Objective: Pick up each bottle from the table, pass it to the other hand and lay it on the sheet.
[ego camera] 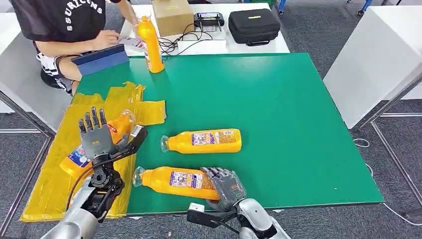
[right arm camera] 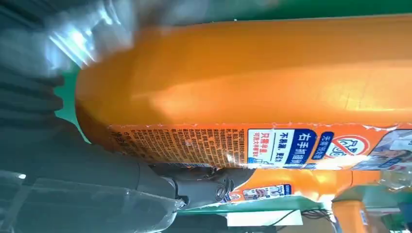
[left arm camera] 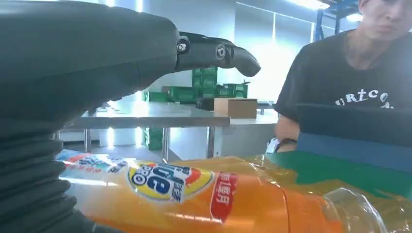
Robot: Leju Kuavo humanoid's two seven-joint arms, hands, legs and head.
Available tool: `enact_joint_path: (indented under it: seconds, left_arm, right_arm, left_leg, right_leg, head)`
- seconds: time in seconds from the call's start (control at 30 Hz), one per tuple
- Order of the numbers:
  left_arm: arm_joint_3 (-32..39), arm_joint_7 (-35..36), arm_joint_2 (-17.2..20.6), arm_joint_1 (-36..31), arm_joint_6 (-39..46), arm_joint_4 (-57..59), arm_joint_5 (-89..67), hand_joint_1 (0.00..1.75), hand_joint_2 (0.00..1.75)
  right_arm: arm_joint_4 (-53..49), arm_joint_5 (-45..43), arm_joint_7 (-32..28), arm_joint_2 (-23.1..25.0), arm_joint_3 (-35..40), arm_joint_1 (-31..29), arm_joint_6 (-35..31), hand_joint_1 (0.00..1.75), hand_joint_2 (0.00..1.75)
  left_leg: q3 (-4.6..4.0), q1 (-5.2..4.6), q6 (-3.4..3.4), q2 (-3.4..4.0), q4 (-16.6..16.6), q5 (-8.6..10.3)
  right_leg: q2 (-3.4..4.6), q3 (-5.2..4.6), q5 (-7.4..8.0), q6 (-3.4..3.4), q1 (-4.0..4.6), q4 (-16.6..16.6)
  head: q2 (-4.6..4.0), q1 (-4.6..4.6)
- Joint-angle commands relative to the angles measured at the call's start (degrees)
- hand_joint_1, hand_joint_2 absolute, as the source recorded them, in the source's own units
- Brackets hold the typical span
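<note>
Two orange bottles lie on the green mat (ego camera: 298, 124): a near bottle (ego camera: 171, 181) and a middle bottle (ego camera: 204, 141). My right hand (ego camera: 226, 186) grips the near bottle (right arm camera: 243, 82) at its base, fingers curled over it and thumb (right arm camera: 204, 184) against its near side. A third bottle (ego camera: 78, 158) lies on the yellow sheet (ego camera: 50, 184) at the left. My left hand (ego camera: 97, 134) hovers over that bottle (left arm camera: 194, 194) with fingers (left arm camera: 218, 52) stretched out, holding nothing. A fourth bottle (ego camera: 151, 45) stands upright at the mat's far edge.
A person (ego camera: 64, 25) sits at the far left behind a blue folder (ego camera: 99, 59), one hand by the upright bottle. Behind the mat are a cardboard box (ego camera: 171, 16), a black case (ego camera: 254, 26) and cables. A white table (ego camera: 378, 55) stands to the right.
</note>
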Motion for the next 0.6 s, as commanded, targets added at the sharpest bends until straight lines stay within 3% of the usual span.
enact_joint_path:
  seconds: [0.03, 0.1, 0.13, 0.17, 0.23, 0.33, 0.5, 0.6]
  left_arm:
    - [13.32, -25.09, -7.03, -2.47, -1.74, 1.25, 21.43, 0.0, 1.75]
    - [14.85, -34.05, -7.73, -1.99, -5.23, -0.64, 32.16, 0.0, 1.75]
    - [16.87, -43.5, -8.8, -1.11, -9.85, -3.78, 44.91, 0.0, 1.75]
    - [18.29, -48.38, -9.42, -0.52, -14.31, -5.9, 53.41, 0.0, 1.75]
    - [19.68, -53.04, -9.15, 0.68, -20.15, -8.93, 64.59, 0.0, 1.75]
    - [17.83, -53.18, -7.29, 1.99, -20.65, -10.83, 69.38, 0.0, 1.75]
    - [17.71, -53.25, -7.01, 2.05, -20.7, -10.7, 69.97, 0.0, 1.75]
    - [17.05, -53.13, -6.44, 1.64, -19.9, -8.4, 71.84, 0.0, 1.75]
  right_arm:
    - [-4.5, -2.69, -1.09, -1.28, -5.76, 3.07, -4.87, 1.75, 1.75]
    - [-7.86, -4.05, -1.98, -1.42, -8.13, 3.74, -6.04, 1.75, 1.75]
    - [-9.93, -6.11, -3.72, -1.21, -9.88, 4.15, -7.81, 1.75, 1.75]
    - [-11.23, -7.58, -4.79, -1.09, -10.93, 4.35, -8.59, 1.75, 1.75]
    - [-12.96, -11.38, -7.44, -0.92, -12.77, 4.58, -10.56, 1.75, 1.75]
    - [-14.51, -17.64, -11.63, -1.02, -15.46, 5.0, -15.14, 1.75, 1.75]
    - [-14.53, -18.78, -12.29, -1.37, -16.06, 4.98, -16.08, 1.75, 1.75]
    - [-15.42, -24.6, -15.36, -0.61, -18.43, 5.89, -20.33, 1.75, 1.75]
  left_leg:
    - [0.12, 0.07, -0.17, -0.17, 0.01, -0.07]
    - [0.01, 0.03, -0.12, -0.13, 0.02, -0.04]
    - [0.04, 0.05, -0.15, -0.14, 0.04, -0.07]
    - [-0.1, 0.02, -0.09, -0.17, 0.06, -0.03]
    - [-0.17, 0.0, -0.11, -0.12, 0.09, -0.06]
    - [-0.27, -0.03, -0.1, -0.02, 0.03, -0.05]
    - [-0.13, 0.01, -0.17, -0.06, 0.02, -0.1]
    - [-0.17, 0.02, -0.13, -0.11, 0.0, -0.08]
  right_leg:
    - [-0.32, 0.24, -0.13, 0.0, 0.07, -0.07]
    - [-0.23, 0.1, -0.08, 0.01, 0.03, -0.03]
    - [-0.26, 0.17, -0.11, 0.01, 0.05, -0.04]
    - [-0.23, 0.01, -0.08, 0.02, 0.02, 0.02]
    - [-0.17, -0.04, -0.09, 0.02, 0.01, 0.05]
    - [-0.06, -0.14, -0.03, 0.03, -0.01, 0.0]
    - [-0.12, 0.01, -0.09, 0.0, 0.03, -0.02]
    - [-0.13, -0.02, -0.07, 0.01, 0.03, -0.04]
  head:
    - [0.0, 0.02]
    - [0.0, 0.0]
    - [0.0, 0.02]
    - [-0.02, 0.0]
    - [0.0, 0.0]
    - [0.0, 0.0]
    - [0.0, 0.0]
    - [0.0, 0.02]
